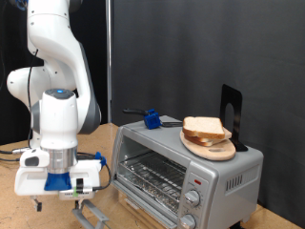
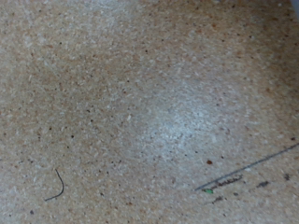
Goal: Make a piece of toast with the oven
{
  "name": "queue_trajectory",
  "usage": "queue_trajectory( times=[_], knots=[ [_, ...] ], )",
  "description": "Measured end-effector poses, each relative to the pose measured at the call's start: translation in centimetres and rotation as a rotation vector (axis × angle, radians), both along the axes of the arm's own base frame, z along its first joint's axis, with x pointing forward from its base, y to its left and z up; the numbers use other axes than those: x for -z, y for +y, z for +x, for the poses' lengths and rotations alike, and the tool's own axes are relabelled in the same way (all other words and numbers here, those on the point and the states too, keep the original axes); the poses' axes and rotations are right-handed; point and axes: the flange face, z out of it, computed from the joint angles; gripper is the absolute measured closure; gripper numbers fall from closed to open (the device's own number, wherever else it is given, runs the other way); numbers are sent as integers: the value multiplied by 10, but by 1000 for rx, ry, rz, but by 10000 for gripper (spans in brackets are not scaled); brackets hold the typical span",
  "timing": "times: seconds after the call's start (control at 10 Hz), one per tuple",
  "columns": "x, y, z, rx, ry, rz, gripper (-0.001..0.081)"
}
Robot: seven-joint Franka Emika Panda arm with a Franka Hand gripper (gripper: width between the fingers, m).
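Only the exterior view shows the hand (image 1: 84,203), wide open, low beside the closed silver oven (image 1: 181,167), whose top carries pale, tan-crusted toast (image 1: 204,127); the wrist view shows only speckled counter (image 2: 140,103).

You see only a speckled tan tabletop (image 2: 140,84); a thin dark curved wire (image 2: 56,187) lies on it; a straight dark line (image 2: 252,165) crosses one corner.

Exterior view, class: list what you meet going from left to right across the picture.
Gripper low over the table → blue object on the oven's top → oven → toast on its wooden plate → black stand.
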Motion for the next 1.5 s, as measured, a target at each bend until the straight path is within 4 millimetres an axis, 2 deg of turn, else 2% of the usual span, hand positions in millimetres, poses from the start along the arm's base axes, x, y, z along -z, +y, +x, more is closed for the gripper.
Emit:
queue_trajectory(
  times=[0.2, 0.5, 0.8, 1.0, 1.4, 1.5],
  knots=[
    [18, 0, -1, -21, 20, -28, -2],
    [44, 0, -15, -55, 64, -78, -2],
    [50, -18, -30, -48, 56, -79, -2],
    [39, -25, -30, -20, 12, -10, -2],
    [-15, -29, -31, -22, -48, 122, -2],
    [-12, -28, -32, -21, -42, 119, -2]
  ],
)
